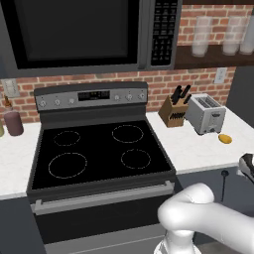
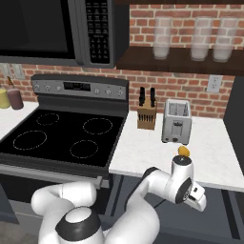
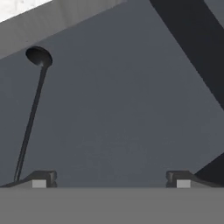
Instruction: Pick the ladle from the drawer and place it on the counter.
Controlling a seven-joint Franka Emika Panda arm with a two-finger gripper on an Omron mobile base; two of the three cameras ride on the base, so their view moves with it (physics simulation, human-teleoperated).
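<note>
Hand view frames the gripper (image 3: 111, 178), its two dark fingertips spread wide with nothing between them, poised over the grey floor of the open drawer (image 3: 131, 109). Just beside the left tip, the ladle (image 3: 30, 118) is seen lying flat, its thin dark handle running away to a small rounded bowl near the drawer's far wall. A light, rigid utensil is suggested, probably smooth and apt to slip or pivot; the slender handle, taken about midway, is judged the surest hold. Beyond the wall a sliver of the white counter (image 3: 22, 8) is caught. From the right base view the arm is shown bent down below the counter's edge, something the close-up cannot convey, while the toaster (image 2: 177, 121), knife block (image 2: 146, 114) and stovetop (image 2: 62, 138) are set out behind.
</note>
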